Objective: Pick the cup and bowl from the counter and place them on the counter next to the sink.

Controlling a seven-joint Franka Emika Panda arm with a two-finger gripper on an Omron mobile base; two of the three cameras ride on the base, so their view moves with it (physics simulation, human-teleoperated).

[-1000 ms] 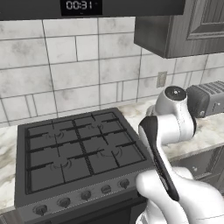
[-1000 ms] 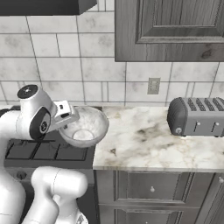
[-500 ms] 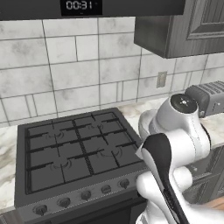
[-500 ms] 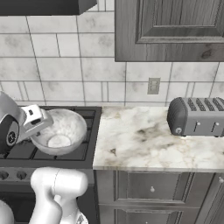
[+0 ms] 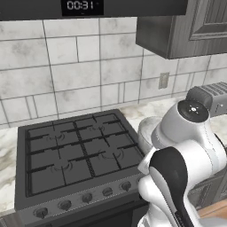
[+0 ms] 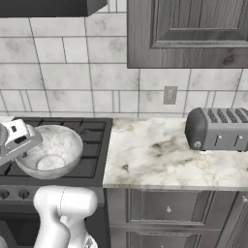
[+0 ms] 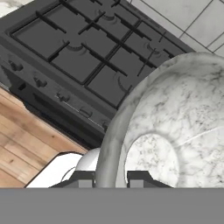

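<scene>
Pinched by its rim in the nearly shut gripper (image 7: 111, 178), the bowl (image 6: 51, 151) is judged stiff, heavy, slippery and breakable over the stove (image 5: 75, 155).

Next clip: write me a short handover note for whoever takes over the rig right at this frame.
Gripper: shut on the rim of the bowl, with one fingertip on each side of the wall.
Bowl: held in the air over the stove, tilted, empty.
Counter: holds a toaster.
Done: bowl picked up.
Left: carry the bowl to the counter beside the sink and set it down, then fetch the cup and place it there too.
</scene>
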